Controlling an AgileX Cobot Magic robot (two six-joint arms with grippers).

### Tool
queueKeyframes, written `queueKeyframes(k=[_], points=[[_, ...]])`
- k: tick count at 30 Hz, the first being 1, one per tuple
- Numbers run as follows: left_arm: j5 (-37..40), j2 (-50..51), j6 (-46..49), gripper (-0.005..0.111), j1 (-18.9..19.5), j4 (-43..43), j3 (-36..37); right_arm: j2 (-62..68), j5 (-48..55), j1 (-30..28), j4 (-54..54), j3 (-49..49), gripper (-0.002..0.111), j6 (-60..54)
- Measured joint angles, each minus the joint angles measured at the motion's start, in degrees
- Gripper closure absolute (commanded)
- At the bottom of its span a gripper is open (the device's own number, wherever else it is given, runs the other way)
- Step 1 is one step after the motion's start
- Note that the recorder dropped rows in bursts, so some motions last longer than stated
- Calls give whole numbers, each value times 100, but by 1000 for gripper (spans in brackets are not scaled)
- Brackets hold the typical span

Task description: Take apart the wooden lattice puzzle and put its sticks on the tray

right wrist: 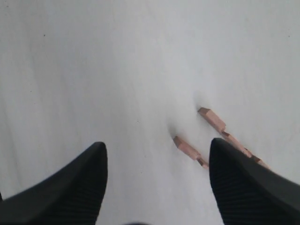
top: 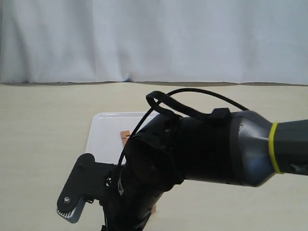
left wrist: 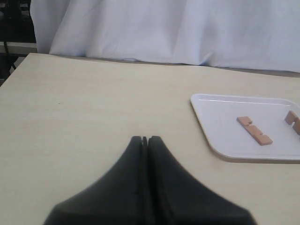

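Observation:
The white tray (left wrist: 220, 122) lies on the table, and its far corner shows in the exterior view (top: 103, 126). Two notched reddish-brown sticks lie flat on it, one (left wrist: 254, 131) near the middle and one (left wrist: 293, 121) cut off by the picture's edge. My right gripper (right wrist: 157, 154) hangs open over the bare table in front of the tray, empty. Beside one of its fingers (right wrist: 243, 183) lie two sticks (right wrist: 190, 151) (right wrist: 219, 124). My left gripper (left wrist: 145, 138) is shut on nothing over bare table, well apart from the tray. No assembled lattice puzzle is in view.
The right arm (top: 202, 149) fills the exterior view and hides most of the tray. One stick end (top: 124, 134) peeks out beside it, and one black finger (top: 76, 191) sticks out low on the left. A white curtain (top: 154, 38) backs the beige table (left wrist: 93, 93).

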Motion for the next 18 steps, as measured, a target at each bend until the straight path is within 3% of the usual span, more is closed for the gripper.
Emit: queueKeyframes(k=[10, 18], points=[[0, 0, 0, 107, 0, 0, 0, 0, -154, 0, -184, 415, 48, -1662], [0, 0, 0, 107, 0, 0, 0, 36, -520, 0, -849, 525, 48, -555]])
